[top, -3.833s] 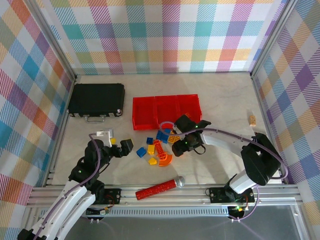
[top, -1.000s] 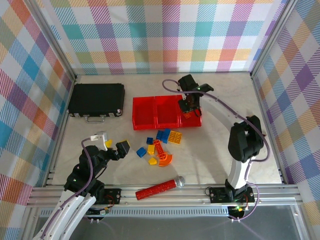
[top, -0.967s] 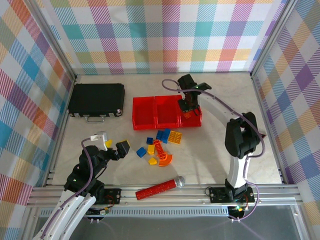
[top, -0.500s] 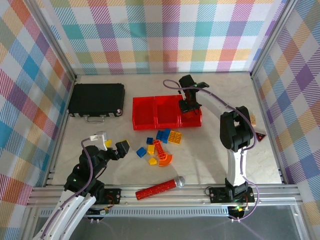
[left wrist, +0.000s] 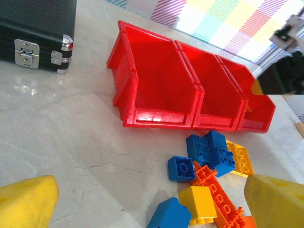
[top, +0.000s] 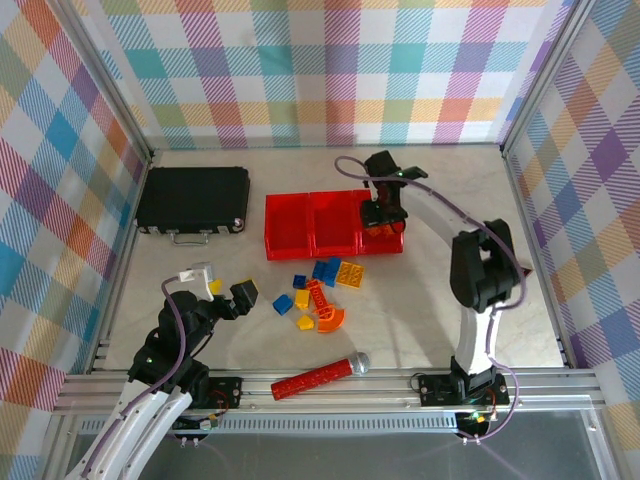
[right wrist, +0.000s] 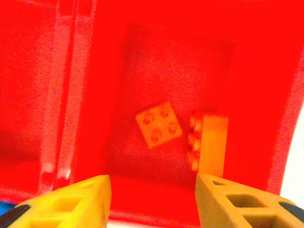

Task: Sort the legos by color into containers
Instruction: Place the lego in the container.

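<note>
We see our right gripper with jaws apart and empty; two orange legos lie in the red container just past them. Our left gripper is wide open too, loose legos ahead.

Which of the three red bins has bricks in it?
The rightmost bin, under the right gripper: two orange bricks lie on its floor. The left bin and middle bin show none.

top external: high behind near table edge, looking down, whole table.
left wrist: low, near-left, facing containers.
right wrist: close above rightmost container.
shared: containers.
</note>
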Controlling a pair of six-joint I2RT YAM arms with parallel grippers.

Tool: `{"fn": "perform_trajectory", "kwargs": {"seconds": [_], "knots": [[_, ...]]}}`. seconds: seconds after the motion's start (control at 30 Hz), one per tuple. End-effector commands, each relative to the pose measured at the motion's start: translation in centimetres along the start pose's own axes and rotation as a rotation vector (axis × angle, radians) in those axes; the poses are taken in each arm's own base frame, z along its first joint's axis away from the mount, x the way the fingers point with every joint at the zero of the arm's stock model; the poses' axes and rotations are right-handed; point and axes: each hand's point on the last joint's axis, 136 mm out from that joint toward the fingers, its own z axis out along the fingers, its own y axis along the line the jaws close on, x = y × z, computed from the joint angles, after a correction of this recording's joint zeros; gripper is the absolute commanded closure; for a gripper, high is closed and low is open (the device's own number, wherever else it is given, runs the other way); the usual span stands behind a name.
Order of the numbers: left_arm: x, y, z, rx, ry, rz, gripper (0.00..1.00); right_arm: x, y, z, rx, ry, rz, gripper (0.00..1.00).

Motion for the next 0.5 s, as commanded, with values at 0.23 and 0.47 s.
{"fn": "perform_trajectory", "kwargs": {"seconds": [0.23,0.47], "knots": [[0.4,0.1,0.2,0.001,0.0,-0.009,0.0,9.9,3.7,-3.9,-0.128,0.016,0.27,0.43],[0.4,0.1,0.2,0.001,-0.001,-0.009,0.0,14.3,7.6,-3.1,-0.155,0.125,0.169,0.44]]}}
